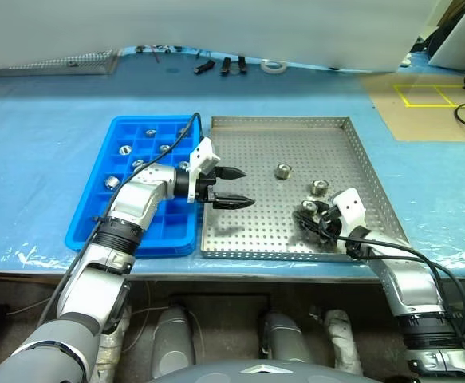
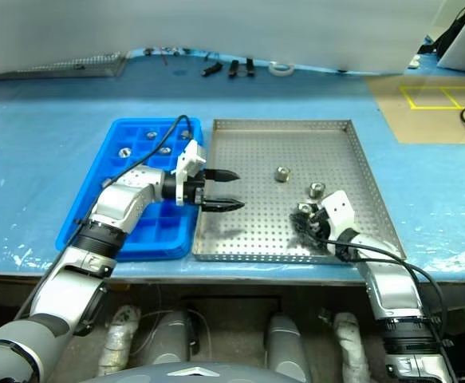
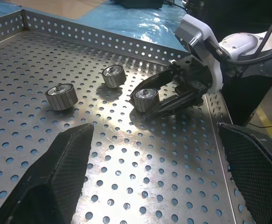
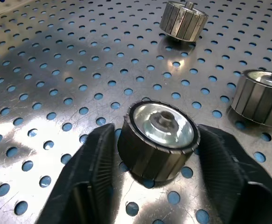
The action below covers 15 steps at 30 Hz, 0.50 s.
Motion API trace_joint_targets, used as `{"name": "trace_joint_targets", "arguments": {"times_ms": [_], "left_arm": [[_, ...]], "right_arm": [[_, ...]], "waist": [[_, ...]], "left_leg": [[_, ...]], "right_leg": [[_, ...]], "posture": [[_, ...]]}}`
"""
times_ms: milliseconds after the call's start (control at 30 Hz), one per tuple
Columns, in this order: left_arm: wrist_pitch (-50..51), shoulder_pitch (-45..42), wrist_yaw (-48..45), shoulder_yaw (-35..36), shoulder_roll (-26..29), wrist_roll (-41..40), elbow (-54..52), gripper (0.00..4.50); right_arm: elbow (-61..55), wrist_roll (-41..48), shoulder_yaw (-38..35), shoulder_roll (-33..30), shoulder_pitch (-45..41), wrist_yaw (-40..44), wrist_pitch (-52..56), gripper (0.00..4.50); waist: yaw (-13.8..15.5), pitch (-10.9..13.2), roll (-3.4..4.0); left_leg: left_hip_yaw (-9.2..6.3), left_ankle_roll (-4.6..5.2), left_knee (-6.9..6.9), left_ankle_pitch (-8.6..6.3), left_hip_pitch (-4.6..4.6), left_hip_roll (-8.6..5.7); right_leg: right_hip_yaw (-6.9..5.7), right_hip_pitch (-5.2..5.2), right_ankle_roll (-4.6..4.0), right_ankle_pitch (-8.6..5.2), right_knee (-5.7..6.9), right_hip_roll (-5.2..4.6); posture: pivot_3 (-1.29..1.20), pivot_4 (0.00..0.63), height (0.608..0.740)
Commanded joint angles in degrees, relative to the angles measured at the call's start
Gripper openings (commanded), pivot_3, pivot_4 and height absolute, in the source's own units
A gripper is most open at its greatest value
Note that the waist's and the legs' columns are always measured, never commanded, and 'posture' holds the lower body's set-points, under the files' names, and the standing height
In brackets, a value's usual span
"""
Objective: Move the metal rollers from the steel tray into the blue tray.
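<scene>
The steel tray (image 1: pixel 258 231) lies in the middle of the blue table with three metal rollers in its right half. Two of them, one roller (image 1: pixel 283 170) and another (image 1: pixel 320 188), stand free. My right gripper (image 1: pixel 307 211) rests low on the tray floor near the front right corner, shut on the third roller (image 4: pixel 160 137), with a finger (image 4: pixel 87 172) pressed to each side. My left gripper (image 1: pixel 247 187) hangs open over the tray's left part, pointing right, with nothing between its fingers. The blue tray (image 1: pixel 96 217) sits against the steel tray's left side and holds several rollers (image 1: pixel 124 148).
A grey mesh tray (image 1: pixel 72 61) lies at the table's far left. Small black parts (image 1: pixel 224 65) and a roll of tape (image 1: pixel 273 66) lie at the back edge. A brown sheet with yellow marking (image 1: pixel 427 96) lies on the table's back right part.
</scene>
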Motion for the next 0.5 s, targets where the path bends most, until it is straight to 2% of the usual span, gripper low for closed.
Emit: {"name": "trace_joint_targets", "arguments": {"times_ms": [33, 267, 500], "left_arm": [[-0.16, 0.62, -0.05, 0.59, 0.91, -0.51, -2.78, 4.50], [2.85, 3.90, 0.87, 2.41, 3.90, -2.41, -8.11, 4.50], [6.73, 10.65, 5.71, 7.15, 9.21, -4.49, -17.96, 4.50]], "right_arm": [[-1.19, 0.92, -0.20, 0.75, -0.97, 0.00, -1.19, 1.76], [-2.81, 1.34, 1.41, 0.44, -3.37, 2.91, -1.03, 1.76], [-4.86, 3.98, 6.77, 2.31, -14.57, 8.68, 1.91, 1.76]], "waist": [[0.00, 0.00, 0.00], [-0.02, 0.00, 0.01], [0.38, 0.01, 0.02]], "left_leg": [[0.00, 0.00, -0.01, 0.00, -0.01, 0.00], [0.00, -0.01, -0.04, 0.00, -0.01, 0.05], [0.01, -0.04, -0.10, 0.02, -0.01, 0.09]], "right_leg": [[0.00, -0.01, 0.00, 0.00, 0.00, 0.00], [0.00, -0.05, 0.00, 0.00, 0.00, 0.00], [-0.02, -0.09, 0.00, 0.00, 0.04, 0.01]], "posture": [[-0.21, 0.150, 0.740], [-0.15, 0.150, 0.740], [0.01, 0.150, 0.740]]}}
